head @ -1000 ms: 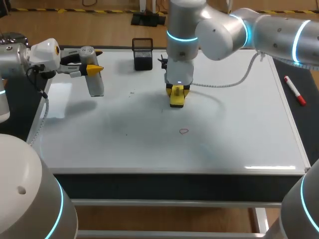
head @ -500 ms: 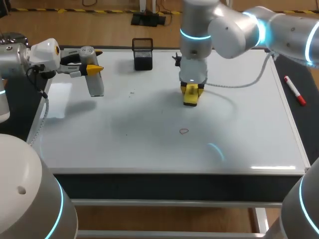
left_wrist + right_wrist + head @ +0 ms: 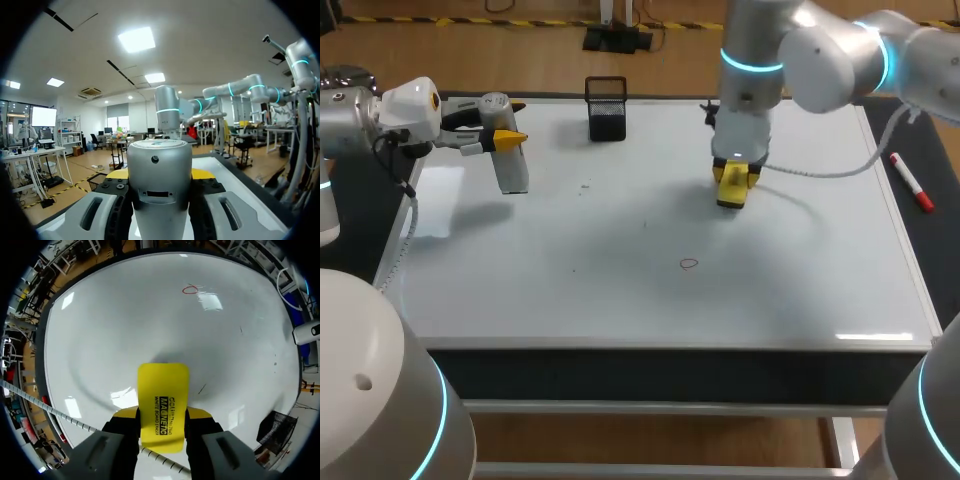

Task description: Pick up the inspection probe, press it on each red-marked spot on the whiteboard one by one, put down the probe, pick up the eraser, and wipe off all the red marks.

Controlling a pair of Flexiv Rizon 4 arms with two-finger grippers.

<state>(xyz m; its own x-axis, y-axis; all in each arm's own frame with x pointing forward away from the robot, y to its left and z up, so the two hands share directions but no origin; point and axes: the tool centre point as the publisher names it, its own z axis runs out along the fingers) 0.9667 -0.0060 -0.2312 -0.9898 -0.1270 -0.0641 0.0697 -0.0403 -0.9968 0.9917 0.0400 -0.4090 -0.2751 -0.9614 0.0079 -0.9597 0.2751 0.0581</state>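
Both pincers grip: right pincer [image 3: 162,415] the lettered eraser [image 3: 163,385], left pincer [image 3: 160,174] seemingly the probe [image 3: 159,157].

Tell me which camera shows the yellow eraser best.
The right wrist view: the eraser fills the middle, clamped in the right gripper. The head view shows only a small yellow bit under that gripper. The left wrist view misses it.
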